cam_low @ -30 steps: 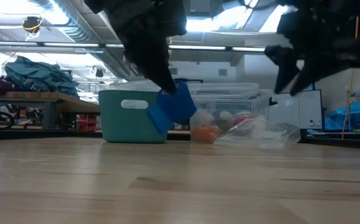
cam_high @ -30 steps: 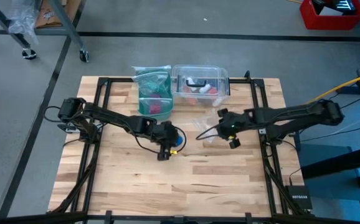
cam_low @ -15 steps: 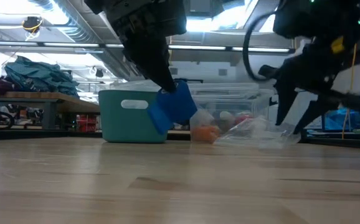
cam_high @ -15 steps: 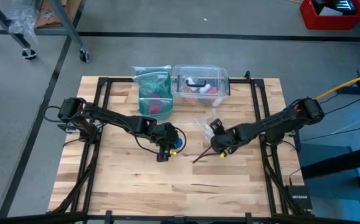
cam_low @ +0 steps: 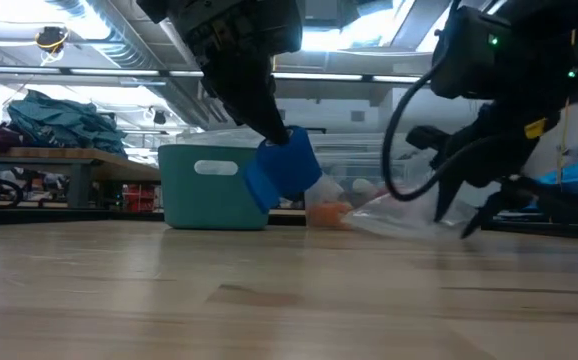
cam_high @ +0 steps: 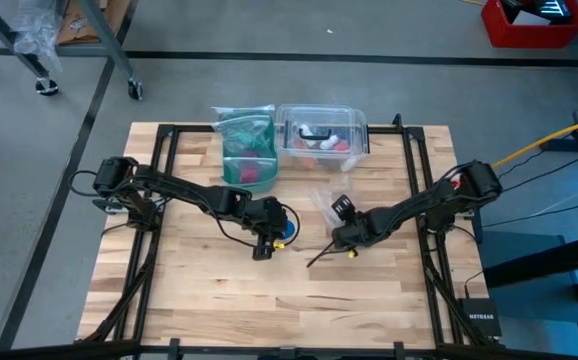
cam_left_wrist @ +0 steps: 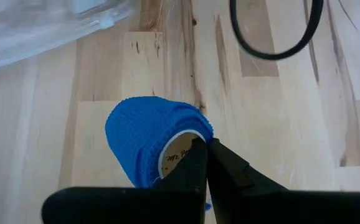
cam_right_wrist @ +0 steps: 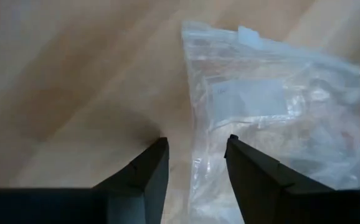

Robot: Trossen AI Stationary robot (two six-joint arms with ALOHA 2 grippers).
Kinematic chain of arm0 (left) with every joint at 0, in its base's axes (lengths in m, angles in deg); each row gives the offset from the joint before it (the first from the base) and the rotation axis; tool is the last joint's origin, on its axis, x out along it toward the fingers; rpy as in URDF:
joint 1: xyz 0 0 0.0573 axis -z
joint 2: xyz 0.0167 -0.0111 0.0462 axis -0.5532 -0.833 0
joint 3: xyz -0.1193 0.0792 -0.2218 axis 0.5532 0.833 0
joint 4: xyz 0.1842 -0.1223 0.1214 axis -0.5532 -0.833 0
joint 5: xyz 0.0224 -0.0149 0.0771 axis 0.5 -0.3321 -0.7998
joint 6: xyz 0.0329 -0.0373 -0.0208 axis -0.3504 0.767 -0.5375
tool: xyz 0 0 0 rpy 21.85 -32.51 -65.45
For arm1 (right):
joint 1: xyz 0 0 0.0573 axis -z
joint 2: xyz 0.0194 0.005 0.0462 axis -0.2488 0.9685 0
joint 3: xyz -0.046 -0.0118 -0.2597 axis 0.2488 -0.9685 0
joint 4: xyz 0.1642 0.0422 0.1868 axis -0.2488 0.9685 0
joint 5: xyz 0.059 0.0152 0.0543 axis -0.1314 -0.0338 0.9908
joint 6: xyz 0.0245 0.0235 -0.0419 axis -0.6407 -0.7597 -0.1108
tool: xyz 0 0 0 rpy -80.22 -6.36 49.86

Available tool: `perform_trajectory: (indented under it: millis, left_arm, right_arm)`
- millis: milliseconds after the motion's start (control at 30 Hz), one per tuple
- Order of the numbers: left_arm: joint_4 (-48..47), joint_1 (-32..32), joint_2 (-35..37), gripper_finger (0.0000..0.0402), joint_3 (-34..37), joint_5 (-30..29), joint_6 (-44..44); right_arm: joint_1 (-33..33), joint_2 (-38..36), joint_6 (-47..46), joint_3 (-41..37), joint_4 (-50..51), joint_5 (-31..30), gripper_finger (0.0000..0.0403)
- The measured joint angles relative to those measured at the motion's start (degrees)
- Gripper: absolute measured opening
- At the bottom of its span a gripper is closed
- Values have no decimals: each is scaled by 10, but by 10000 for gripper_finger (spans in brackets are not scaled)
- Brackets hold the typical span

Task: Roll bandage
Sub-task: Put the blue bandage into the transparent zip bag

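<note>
Where planks [cam_high: 209, 290] lie pale, ceiling lights [cam_low: 339, 40] overhead

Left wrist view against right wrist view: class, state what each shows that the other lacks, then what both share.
Only the left wrist view shows the blue bandage roll, pinched at its cardboard core by the shut left tool, plus a loop of black cable. Only the right wrist view shows the right tool open, empty, with the corner of the clear plastic bag between its fingers. Both share the wooden table.
</note>
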Motion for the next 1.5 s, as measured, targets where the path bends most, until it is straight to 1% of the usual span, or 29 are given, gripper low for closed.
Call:
perform_trajectory:
  millis: [167,233,300,433,467,600,700,867,967,1233,1500]
  left_arm:
    - [2,0,0,0,0,0,4]
    - [2,0,0,0,0,0,5]
    - [3,0,0,0,0,0,6]
    - [15,0,0,0,0,0,3]
    - [17,0,0,0,0,-2,2]
    - [29,0,0,0,0,-4,3]
    - [41,0,0,0,0,-10,5]
    - [43,0,0,0,0,-41,4]
    - [43,0,0,0,0,-52,-1]
    - [49,0,0,0,0,-53,1]
    - [166,14,0,0,0,-53,-22]
  right_arm:
    - [0,15,-2,0,-52,-84,158]
    - [0,15,-12,0,-67,-109,143]
    - [0,15,-25,0,-79,-123,112]
    - [0,15,-41,0,-81,-123,21]
    - [0,15,-44,0,-82,-120,11]
    - [0,14,-94,0,-81,-114,9]
    - [0,6,-130,0,-82,-88,6]
    - [0,-31,-181,0,-82,-46,4]
    - [0,-65,-190,0,-81,-23,3]
    - [1,-181,-193,0,-78,32,1]
    - [1,-292,-207,0,-62,43,1]
